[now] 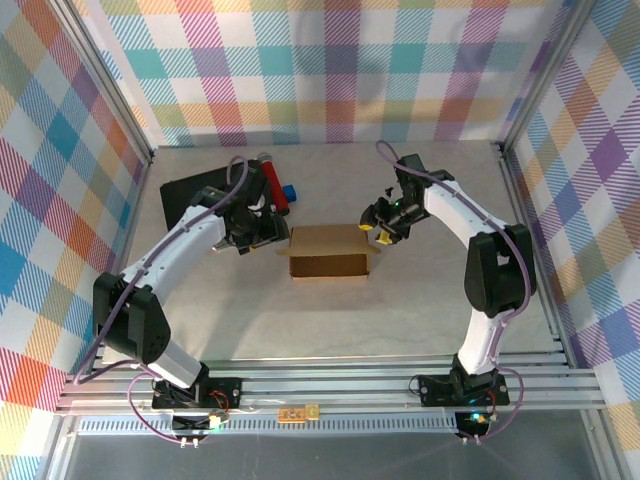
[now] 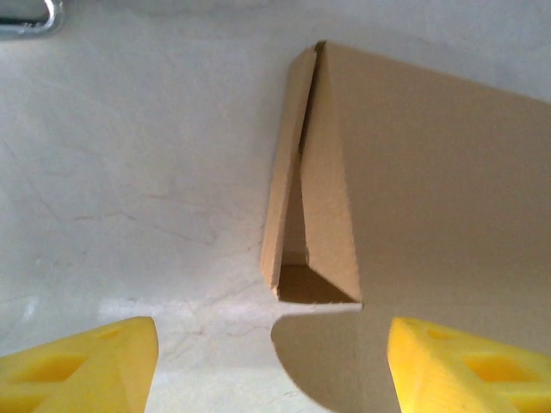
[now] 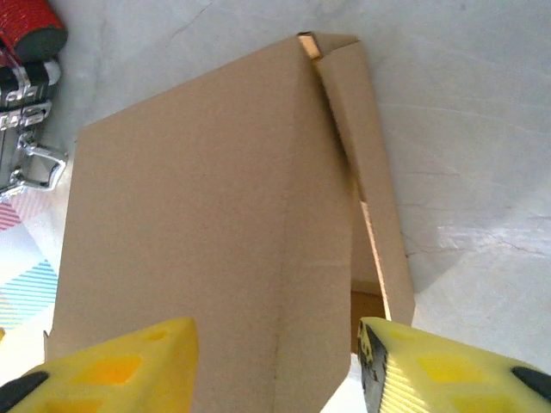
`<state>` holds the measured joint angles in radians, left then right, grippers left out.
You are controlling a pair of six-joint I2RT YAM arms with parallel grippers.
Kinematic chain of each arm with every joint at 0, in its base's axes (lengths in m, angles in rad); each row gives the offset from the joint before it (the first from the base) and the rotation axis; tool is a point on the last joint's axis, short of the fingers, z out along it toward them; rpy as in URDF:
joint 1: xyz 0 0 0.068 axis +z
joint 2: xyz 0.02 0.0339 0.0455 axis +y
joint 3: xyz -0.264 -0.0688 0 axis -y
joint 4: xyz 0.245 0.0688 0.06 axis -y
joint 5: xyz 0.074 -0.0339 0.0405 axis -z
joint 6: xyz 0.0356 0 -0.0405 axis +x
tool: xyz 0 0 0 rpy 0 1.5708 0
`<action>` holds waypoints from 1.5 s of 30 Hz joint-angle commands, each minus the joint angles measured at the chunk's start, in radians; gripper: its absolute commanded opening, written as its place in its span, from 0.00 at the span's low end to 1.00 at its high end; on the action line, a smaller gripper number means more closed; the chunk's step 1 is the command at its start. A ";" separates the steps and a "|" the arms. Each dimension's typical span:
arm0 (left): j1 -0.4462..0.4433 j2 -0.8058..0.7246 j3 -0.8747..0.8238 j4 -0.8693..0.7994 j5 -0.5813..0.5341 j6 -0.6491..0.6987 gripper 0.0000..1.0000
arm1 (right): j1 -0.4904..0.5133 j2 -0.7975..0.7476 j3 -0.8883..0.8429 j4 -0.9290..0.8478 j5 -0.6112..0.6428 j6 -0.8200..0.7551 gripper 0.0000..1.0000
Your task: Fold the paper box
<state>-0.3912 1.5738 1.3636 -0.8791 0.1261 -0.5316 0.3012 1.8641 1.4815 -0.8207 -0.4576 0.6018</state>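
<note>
— Two claws, one small box. The paper box (image 1: 328,250) sits in the middle of the surface (image 1: 450,310), between the two arms, its long sides running left to right.
— I see it. Brown cardboard, and it looks partly formed, with a broad panel across the top. The black case (image 1: 195,195) with the red roll (image 1: 272,182) lies off behind its left end, apart from it.
— What have the claws got?
— Nothing, as far as I can make out. The left claw (image 2: 271,344) stands at the box's left end with its yellow fingers spread wide, and the corner of the box lies below the gap. The right claw (image 3: 277,353) is at the right end, fingers parted too, poised over the panel without pinching it.
— How do you reckon the box handles?
— Light, I'd say, so a push at one end would slide it unless the other claw steadies it. The panels look stiff but hinge freely at the creases. The side flap (image 2: 287,172) at the left end leans loose and gapes, so it will likely spring open if let go.
— So where would you take hold?
— By a free edge near a crease, with thin cardboard between the fingers, not across the whole box. Squeeze a panel mid-span and it may buckle.
</note>
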 commanded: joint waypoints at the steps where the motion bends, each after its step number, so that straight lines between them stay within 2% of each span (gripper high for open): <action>1: 0.027 0.100 0.006 0.120 0.097 0.020 0.69 | -0.007 0.033 -0.010 0.029 -0.095 -0.059 0.54; 5: 0.028 0.191 0.027 0.186 0.141 -0.007 0.66 | -0.005 0.058 -0.014 0.014 -0.086 -0.076 0.51; 12: 0.017 0.250 -0.056 0.231 0.133 0.018 0.64 | -0.006 0.063 -0.065 0.001 -0.017 -0.116 0.46; 18: -0.004 0.268 -0.117 0.309 0.132 0.021 0.64 | -0.009 0.077 -0.081 0.018 0.000 -0.200 0.55; 23: -0.005 0.266 -0.175 0.377 0.121 0.022 0.56 | -0.047 0.093 -0.093 0.072 -0.116 -0.297 0.60; 30: -0.005 0.247 -0.235 0.498 0.142 -0.001 0.44 | -0.140 0.093 -0.121 0.130 -0.317 -0.413 0.63; 35: -0.002 0.253 -0.240 0.516 0.146 0.002 0.26 | -0.169 0.123 -0.121 0.171 -0.407 -0.425 0.63; 45: 0.006 0.253 -0.245 0.487 0.129 0.028 0.21 | -0.161 0.131 -0.155 0.259 -0.481 -0.414 0.64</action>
<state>-0.3901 1.8160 1.1542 -0.3378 0.3027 -0.5293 0.1299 1.9873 1.3407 -0.5987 -0.8761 0.2192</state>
